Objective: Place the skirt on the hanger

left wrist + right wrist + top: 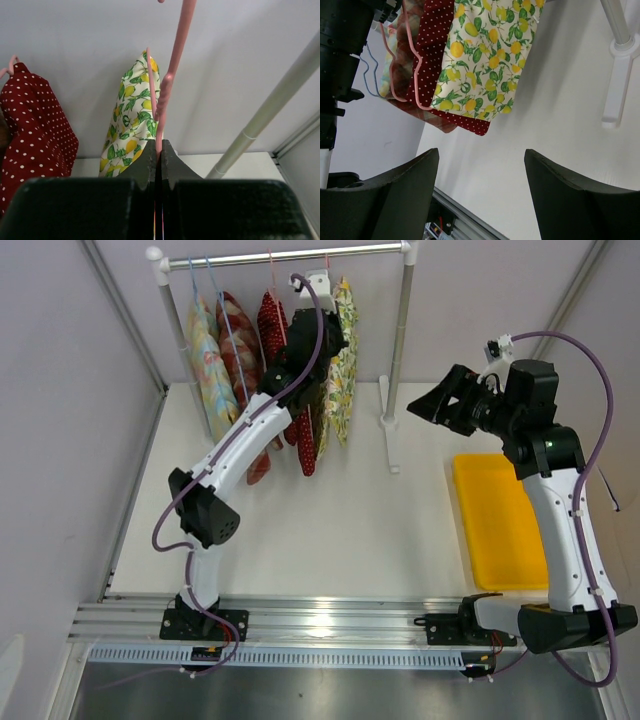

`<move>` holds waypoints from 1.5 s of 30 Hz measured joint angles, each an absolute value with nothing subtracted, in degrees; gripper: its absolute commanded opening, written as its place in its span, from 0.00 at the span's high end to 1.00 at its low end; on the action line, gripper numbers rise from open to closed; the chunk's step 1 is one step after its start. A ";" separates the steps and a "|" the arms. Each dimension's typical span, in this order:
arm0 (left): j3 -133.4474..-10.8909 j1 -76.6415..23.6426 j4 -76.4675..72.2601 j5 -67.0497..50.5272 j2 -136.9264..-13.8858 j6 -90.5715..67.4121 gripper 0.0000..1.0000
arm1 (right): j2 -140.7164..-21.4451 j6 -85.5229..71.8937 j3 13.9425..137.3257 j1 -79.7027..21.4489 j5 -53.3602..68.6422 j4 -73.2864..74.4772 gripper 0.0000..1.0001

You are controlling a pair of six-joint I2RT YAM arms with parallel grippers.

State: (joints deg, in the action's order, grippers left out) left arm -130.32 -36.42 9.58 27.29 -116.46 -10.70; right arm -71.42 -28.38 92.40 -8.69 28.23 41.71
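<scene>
One pair, the left jaws, pinches the upright hanger (176, 50), skirt (132, 115) just behind. The right jaws gape, well apart.

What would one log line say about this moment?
left gripper: shut on hanger | right gripper: open, empty | skirt: hanging at rack
</scene>
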 measured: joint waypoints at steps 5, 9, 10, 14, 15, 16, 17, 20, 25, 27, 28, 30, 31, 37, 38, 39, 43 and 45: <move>-130.08 -35.81 6.07 27.16 -117.03 -9.61 1.00 | -71.72 -27.94 92.40 -9.34 27.24 41.76 0.25; -129.47 -36.14 1.85 26.57 -116.84 -8.45 1.00 | -71.72 -27.33 92.40 -9.69 26.83 41.76 0.25; -128.92 -36.32 0.95 26.57 -116.62 -8.16 1.00 | -71.72 -27.24 92.40 -9.76 26.79 41.76 0.25; -127.50 -37.12 -0.99 27.40 -116.18 -6.55 1.00 | -71.72 -26.89 92.40 -9.96 26.74 41.74 0.25; -127.50 -37.17 -1.02 27.94 -116.18 -6.31 1.00 | -71.72 -26.89 92.40 -10.00 26.74 41.76 0.25; -127.52 -37.30 -1.04 28.49 -116.18 -5.89 1.00 | -71.72 -26.89 92.40 -10.04 26.74 41.74 0.25; -127.59 -37.39 -1.21 29.08 -116.18 -5.50 1.00 | -71.72 -26.87 92.40 -10.07 26.74 41.74 0.25; -127.63 -37.54 -2.59 31.07 -116.18 -4.56 1.00 | -71.75 -26.81 92.40 -10.17 26.41 41.76 0.25; -127.79 -37.52 -6.61 32.93 -116.25 -3.16 1.00 | -72.12 -25.82 92.40 -10.26 25.85 42.39 0.25; -129.82 -37.47 -7.16 33.15 -117.19 -2.63 1.00 | -72.51 -25.63 92.42 -10.28 25.74 42.61 0.25; -131.85 -37.30 -7.18 33.32 -118.17 -2.48 1.00 | -72.73 -25.54 92.49 -10.28 25.71 42.72 0.25; -135.59 -37.10 -7.16 33.36 -120.11 -2.50 1.00 | -73.14 -25.36 92.64 -10.28 25.71 42.83 0.25; -136.44 -37.01 -7.20 33.36 -120.64 -2.55 1.00 | -73.34 -25.36 92.73 -10.28 25.69 42.85 0.25; -136.84 -35.31 -6.72 33.26 -122.61 -3.53 1.00 | -73.63 -25.12 92.84 -10.39 25.39 42.89 0.25; -136.84 -35.16 -6.35 33.26 -123.04 -3.84 1.00 | -73.63 -25.08 92.84 -10.39 25.30 42.89 0.25; -136.64 -35.03 -6.11 33.21 -123.42 -4.14 1.00 | -73.63 -24.97 92.84 -10.39 25.28 42.89 0.25; -135.50 -34.57 -4.58 32.93 -124.03 -5.72 1.00 | -73.63 -24.80 92.84 -10.39 25.21 42.92 0.25; -135.39 -34.41 -3.40 32.67 -124.20 -6.66 1.00 | -73.63 -24.75 92.84 -10.39 24.99 42.94 0.25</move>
